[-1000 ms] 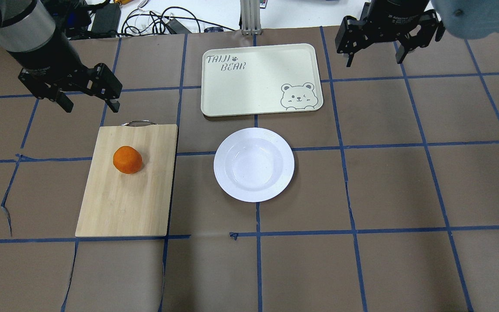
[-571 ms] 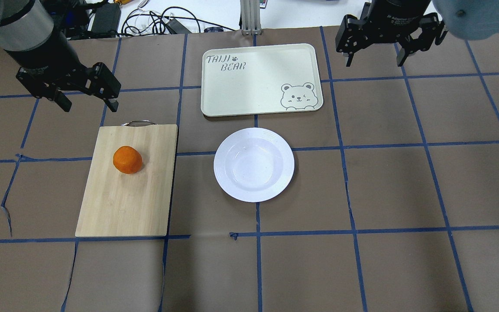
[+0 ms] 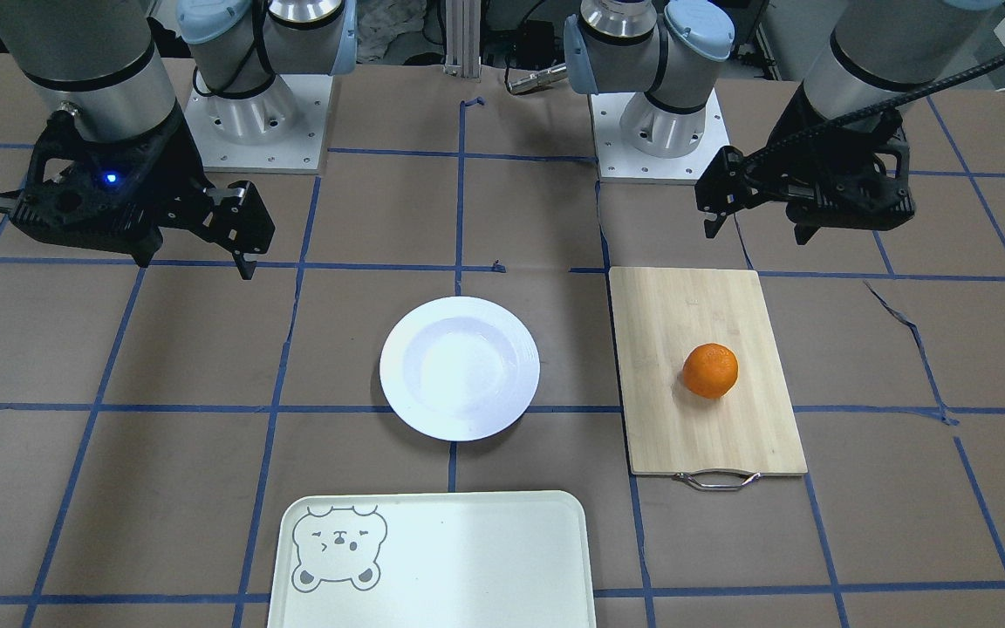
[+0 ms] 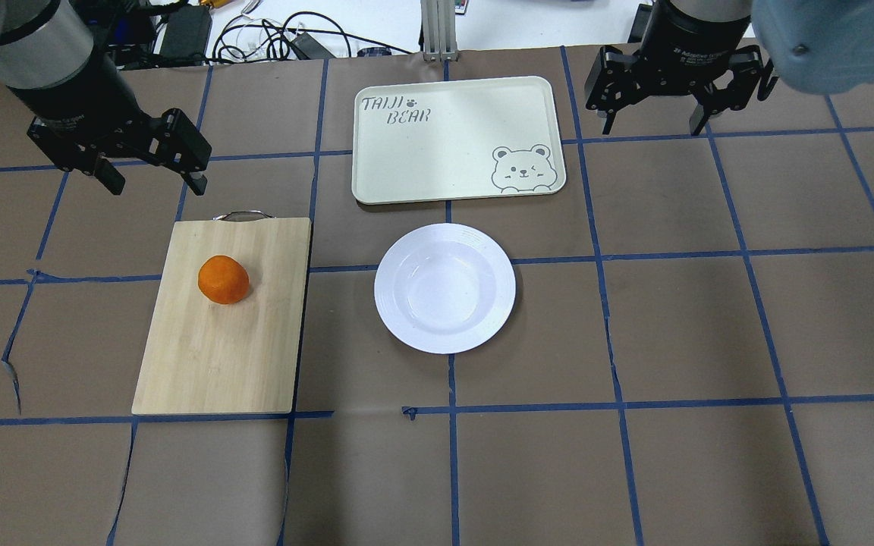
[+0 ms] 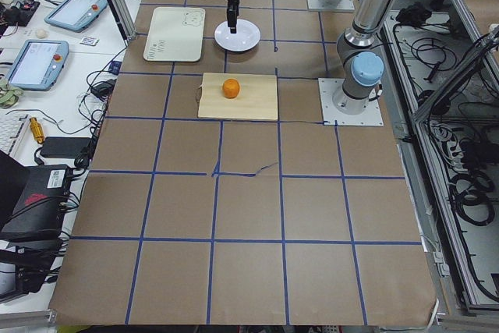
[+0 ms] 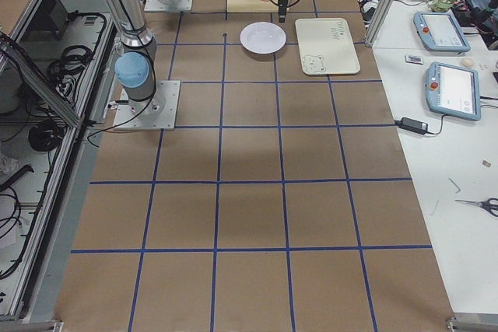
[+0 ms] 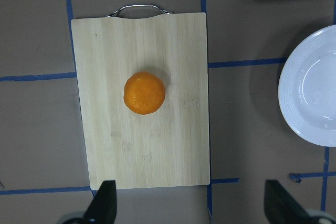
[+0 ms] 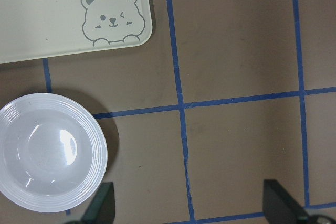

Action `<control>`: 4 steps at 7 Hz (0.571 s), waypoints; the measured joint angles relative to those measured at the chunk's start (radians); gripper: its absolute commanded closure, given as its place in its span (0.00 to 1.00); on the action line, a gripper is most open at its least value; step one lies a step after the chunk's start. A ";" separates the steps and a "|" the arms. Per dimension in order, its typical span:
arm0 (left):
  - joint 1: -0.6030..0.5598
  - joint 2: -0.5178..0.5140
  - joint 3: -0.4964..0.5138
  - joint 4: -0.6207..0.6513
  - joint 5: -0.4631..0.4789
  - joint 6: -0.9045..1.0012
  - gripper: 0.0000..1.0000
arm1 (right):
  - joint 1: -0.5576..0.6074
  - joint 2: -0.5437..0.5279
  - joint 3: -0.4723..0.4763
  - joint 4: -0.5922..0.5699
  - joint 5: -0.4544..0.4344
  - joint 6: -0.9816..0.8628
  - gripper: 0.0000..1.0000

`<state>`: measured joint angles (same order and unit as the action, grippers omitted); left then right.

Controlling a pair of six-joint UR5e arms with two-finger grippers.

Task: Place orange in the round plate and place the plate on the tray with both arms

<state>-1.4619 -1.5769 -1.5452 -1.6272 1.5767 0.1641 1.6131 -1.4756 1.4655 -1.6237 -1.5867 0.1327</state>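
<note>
The orange [image 4: 223,279] [image 3: 711,370] [image 7: 144,92] rests on a bamboo cutting board [image 4: 217,356] on the table's left side. In the middle stands the round plate [image 4: 388,288] [image 3: 393,371] [image 8: 100,156], white and with nothing in it. Just beyond it lies the tray [image 4: 452,152] [image 3: 468,558] [image 8: 52,14], with a bear face in one corner. My left gripper [image 4: 156,182] [image 3: 755,231] [image 7: 191,208] hovers open above the cutting board. My right gripper [image 4: 653,117] [image 3: 197,262] [image 8: 186,208] hangs open to the right of the tray, holding nothing.
The board's metal handle [image 4: 243,215] points toward the far side. Cables and devices [image 4: 270,38] lie past the table's far edge. Blue tape lines grid the brown table cover [image 4: 634,455].
Only the right gripper shifted slightly; the left one stayed in place. Orange, plate and tray did not move.
</note>
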 measured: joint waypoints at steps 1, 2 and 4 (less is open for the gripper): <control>0.000 0.000 0.001 0.001 -0.004 0.000 0.00 | 0.000 -0.001 0.002 -0.001 0.025 -0.018 0.00; 0.000 0.002 0.003 0.001 -0.005 0.000 0.00 | 0.000 -0.001 0.002 -0.001 0.032 -0.030 0.00; 0.000 0.005 0.005 0.005 -0.005 -0.001 0.00 | 0.002 -0.003 0.002 -0.001 0.033 -0.043 0.00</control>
<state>-1.4615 -1.5715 -1.5402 -1.6223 1.5722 0.1631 1.6146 -1.4782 1.4679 -1.6246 -1.5533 0.0895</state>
